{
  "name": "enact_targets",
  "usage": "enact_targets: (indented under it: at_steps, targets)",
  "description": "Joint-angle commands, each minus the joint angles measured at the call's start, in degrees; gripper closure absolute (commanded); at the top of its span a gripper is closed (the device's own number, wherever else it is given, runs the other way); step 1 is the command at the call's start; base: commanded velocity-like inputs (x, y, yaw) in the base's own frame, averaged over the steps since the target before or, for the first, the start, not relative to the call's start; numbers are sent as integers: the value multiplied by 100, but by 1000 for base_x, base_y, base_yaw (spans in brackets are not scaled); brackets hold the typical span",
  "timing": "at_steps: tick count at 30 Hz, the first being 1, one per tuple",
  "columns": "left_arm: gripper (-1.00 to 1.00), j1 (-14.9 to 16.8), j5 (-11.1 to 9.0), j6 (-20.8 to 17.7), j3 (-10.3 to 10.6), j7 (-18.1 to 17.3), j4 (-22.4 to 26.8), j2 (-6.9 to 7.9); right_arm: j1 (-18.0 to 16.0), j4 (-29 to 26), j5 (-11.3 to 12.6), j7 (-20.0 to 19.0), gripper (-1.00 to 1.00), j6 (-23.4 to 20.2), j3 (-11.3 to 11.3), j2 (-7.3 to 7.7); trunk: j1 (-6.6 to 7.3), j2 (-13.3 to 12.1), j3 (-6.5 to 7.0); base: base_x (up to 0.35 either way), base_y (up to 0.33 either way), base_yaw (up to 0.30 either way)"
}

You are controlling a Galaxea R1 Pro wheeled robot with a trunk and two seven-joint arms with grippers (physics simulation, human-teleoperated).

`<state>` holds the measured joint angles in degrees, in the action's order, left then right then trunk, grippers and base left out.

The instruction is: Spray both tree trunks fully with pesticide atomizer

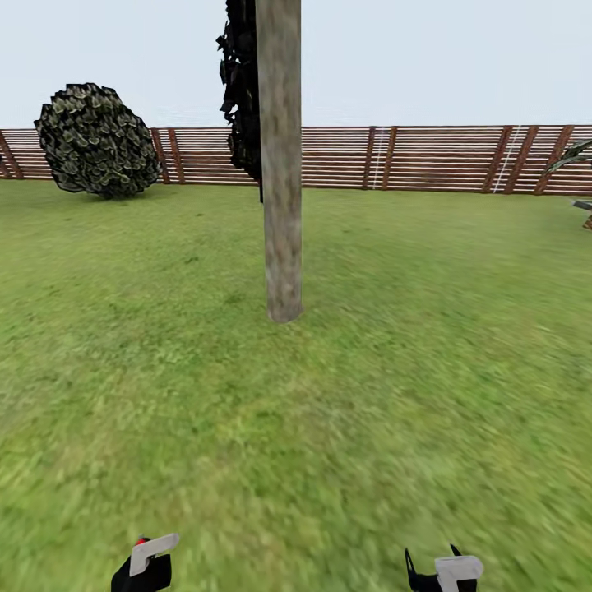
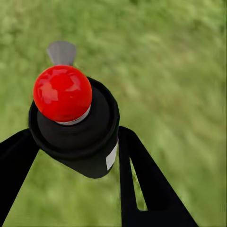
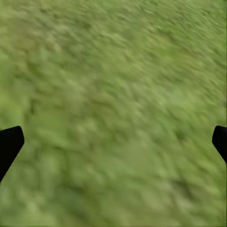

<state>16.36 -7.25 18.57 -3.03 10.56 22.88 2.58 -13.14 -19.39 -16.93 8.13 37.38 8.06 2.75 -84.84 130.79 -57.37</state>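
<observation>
Ahead, thick pale grey-brown tree trunk [image 1: 281,164] rose straight from green lawn [image 1: 164,370], well apart from me. Brown horizontal-slat wooden fence [image 1: 427,158] ran behind it; round dark leafy bush [image 1: 97,140] sat far left by fence. My left gripper [image 2: 78,142] pinched small dark bottle with round red top, pesticide atomizer [image 2: 71,123], black fingers [image 2: 142,179] pressed on both sides; red top also peeked at lower left of head view. My right gripper [image 3: 113,142] hung spread wide over grass, nothing between fingertips [image 3: 9,142].
</observation>
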Motion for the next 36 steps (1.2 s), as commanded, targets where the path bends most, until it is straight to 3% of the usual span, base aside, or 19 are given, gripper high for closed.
enact_targets:
  at_steps: [1, 10, 14, 30, 36]
  targets:
    - [100, 2, -57, 24, 13, -1, -3, 0, -4, 6, -60, 31, -100, 15, 25, -2, -2, 2, -5, 338, 0, 0]
    - [100, 1, -43, 24, -2, 5, -5, 40, -4, -10, -32, 40, -100, 15, 31, -9, -2, 2, -5, 338, 0, 0]
    - [100, 1, -49, 31, -101, 0, -4, 48, -4, -8, -30, 40, -100, 15, 33, -7, -2, 2, -5, 338, 0, 0]
    - [100, -1, -33, 33, -127, -70, -3, -12, -4, 11, -53, 38, -100, 15, 29, -4, -2, 2, -5, 338, 0, 0]
    - [100, -1, -46, 32, -172, -67, -5, 43, -4, 6, -40, 40, -100, 15, 32, -2, -2, 2, -5, 338, 0, 0]
